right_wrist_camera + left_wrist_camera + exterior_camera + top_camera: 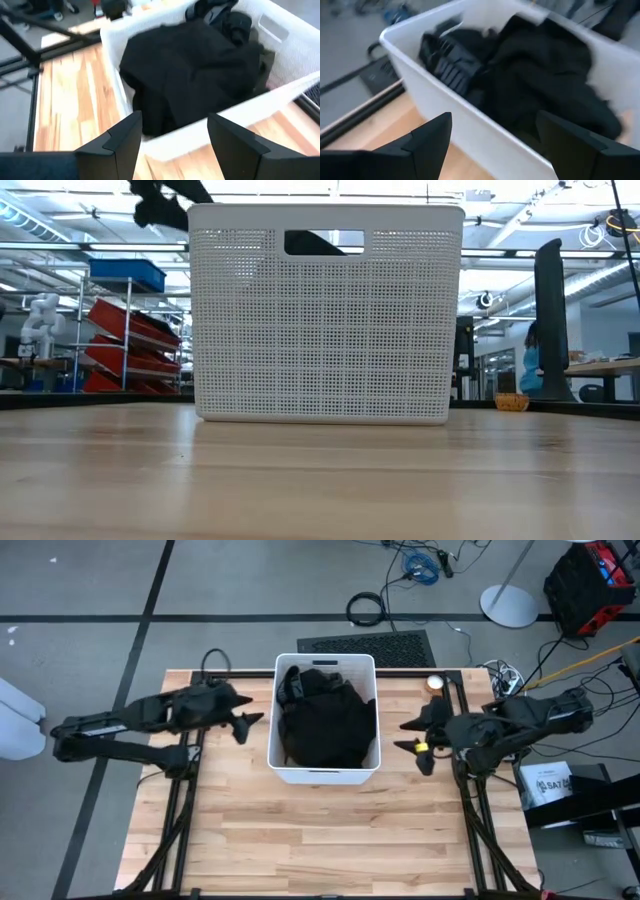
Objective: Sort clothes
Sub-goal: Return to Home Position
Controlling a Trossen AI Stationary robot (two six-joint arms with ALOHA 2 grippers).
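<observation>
Hovering with fingers spread wide, holding and touching nothing, the left gripper [248, 727] and right gripper [403, 735] flank the white bin [322, 776]; between them, black clothes [325, 725] lie heaped inside it.

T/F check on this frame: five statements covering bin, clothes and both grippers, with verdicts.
1. The white bin holds black clothes. True.
2. The left gripper clamps the bin's rim. False: it sits beside the bin, fingers open, holding nothing.
3. The right gripper is open and empty. True.
4. A garment lies on the table in front of the bin. False: the only clothes in view are inside the bin.
5. The bin is tipped on its side. False: it stands upright.
</observation>
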